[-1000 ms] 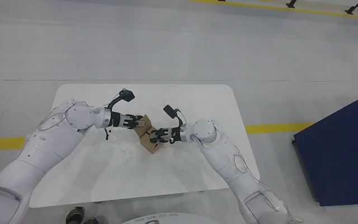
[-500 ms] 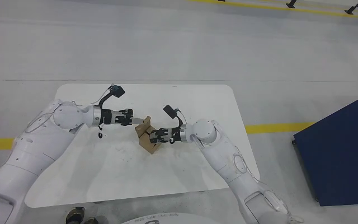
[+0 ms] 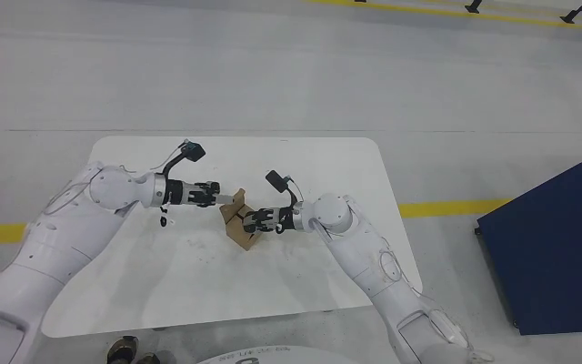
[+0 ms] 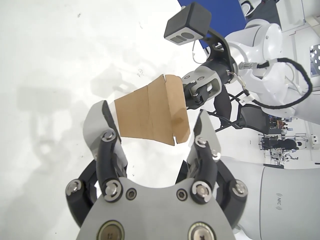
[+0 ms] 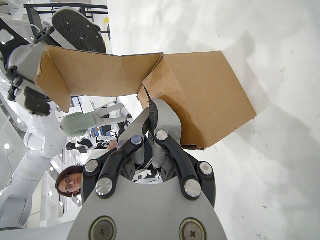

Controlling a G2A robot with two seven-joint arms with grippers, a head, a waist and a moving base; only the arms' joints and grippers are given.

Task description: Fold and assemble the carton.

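The carton (image 3: 238,223) is located near the middle of the white table (image 3: 318,164). It is partly folded, with one flap raised. The right gripper (image 3: 253,218) is clamped on a carton wall, with its fingers closed over the edge. The left gripper (image 3: 216,193) is positioned just beside the raised flap, fingers spread apart. Contact with the flap cannot be determined.

My worktop: white rounded-corner table (image 3: 300,164), faint scuffs on surface. Around it, pale grey smooth floor (image 3: 291,64). On floor, yellow painted stripe (image 3: 450,208) runs out from table's right end. Farther right, well apart, dark blue boxy cabinet (image 3: 536,264). Light even, shadows soft.
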